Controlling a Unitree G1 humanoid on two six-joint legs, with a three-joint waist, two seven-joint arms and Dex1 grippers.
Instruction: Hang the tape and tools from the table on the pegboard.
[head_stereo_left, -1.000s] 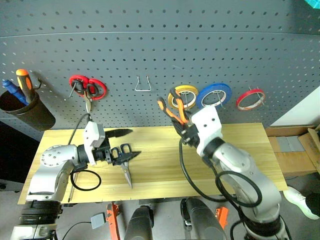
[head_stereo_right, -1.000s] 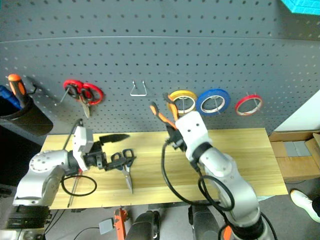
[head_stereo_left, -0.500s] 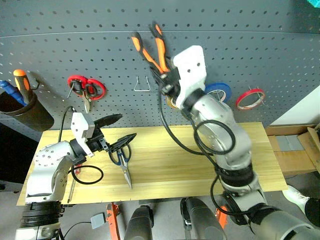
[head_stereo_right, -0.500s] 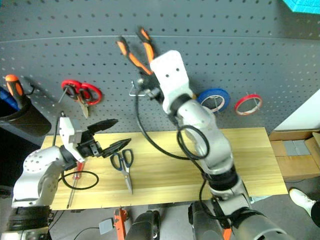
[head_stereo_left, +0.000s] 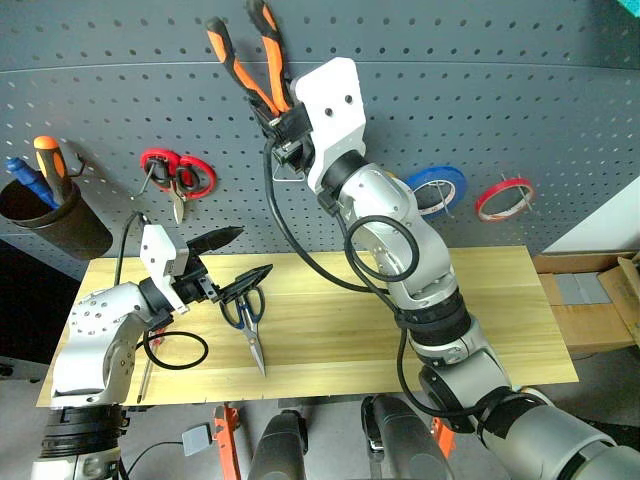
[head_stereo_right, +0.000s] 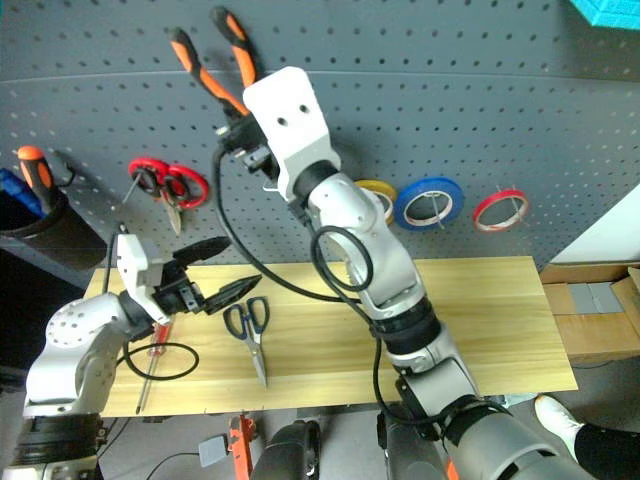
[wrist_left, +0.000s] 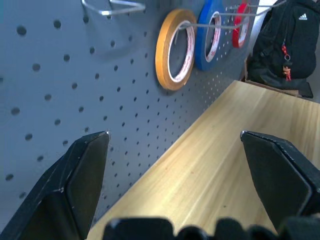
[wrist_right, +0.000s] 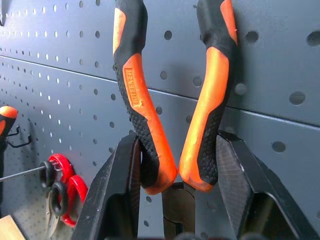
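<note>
One arm matters here: the right gripper pinches the pliers by the head, handles pointing up along the pegboard, just above the wire hook. The left gripper, spread wide, hovers beside the blue-handled scissors near the table's left end, blades toward its front edge.

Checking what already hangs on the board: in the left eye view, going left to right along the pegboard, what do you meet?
Black cup of tools → red-handled scissors → empty wire hook → blue tape roll → red tape ring.
</note>
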